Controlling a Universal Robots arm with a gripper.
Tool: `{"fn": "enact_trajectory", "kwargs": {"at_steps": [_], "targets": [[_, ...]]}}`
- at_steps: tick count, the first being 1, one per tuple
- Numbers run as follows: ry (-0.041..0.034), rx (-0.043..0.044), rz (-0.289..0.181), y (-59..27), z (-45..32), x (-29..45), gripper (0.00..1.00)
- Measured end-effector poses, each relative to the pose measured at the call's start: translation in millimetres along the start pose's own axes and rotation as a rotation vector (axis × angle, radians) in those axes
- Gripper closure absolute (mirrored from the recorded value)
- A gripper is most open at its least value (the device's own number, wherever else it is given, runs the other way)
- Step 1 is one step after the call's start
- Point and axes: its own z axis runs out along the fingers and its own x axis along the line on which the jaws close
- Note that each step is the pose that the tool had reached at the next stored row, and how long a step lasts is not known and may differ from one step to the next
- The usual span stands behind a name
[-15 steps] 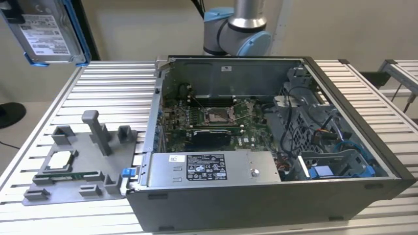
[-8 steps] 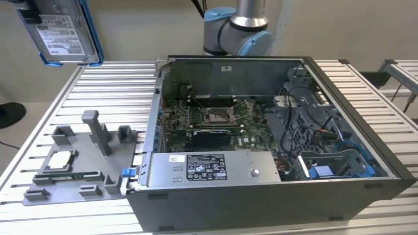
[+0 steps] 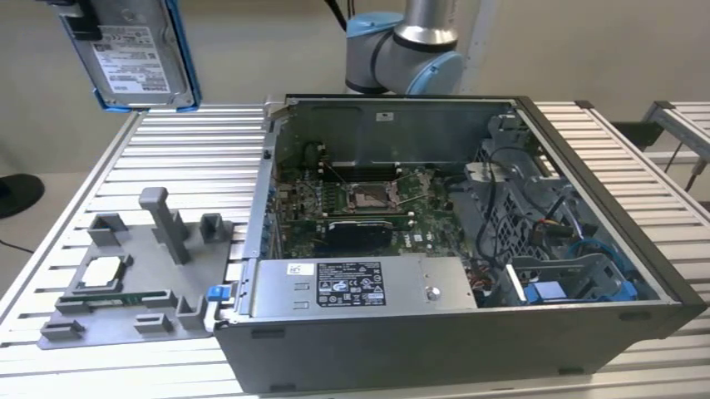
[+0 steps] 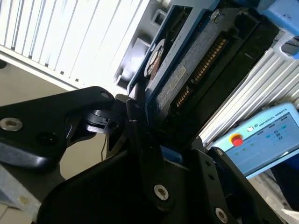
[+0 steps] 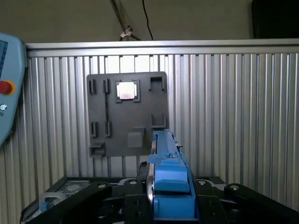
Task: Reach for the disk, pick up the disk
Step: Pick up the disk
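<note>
The slatted metal tabletop [image 3: 183, 154] is carrying an open computer case [image 3: 421, 349] and, at the exterior view's left, a grey fixture plate [image 3: 111, 320].

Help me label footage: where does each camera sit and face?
Exterior view: high, looking down on the table and open case; arm at back, disk aloft.
First wrist view: on the wrist, looking past the disk's blue rail at the tray.
Second wrist view: close along the gripper clamping the disk.
Both wrist views share the disk and pendant.
</note>
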Motion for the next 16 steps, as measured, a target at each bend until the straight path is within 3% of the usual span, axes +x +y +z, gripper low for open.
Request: {"fn": "enact_trajectory", "kwargs": {"at_steps": [16], "targets": [[0.0000, -0.0005, 0.000, -72.6, -1.5, -2.6, 1.00]]}}
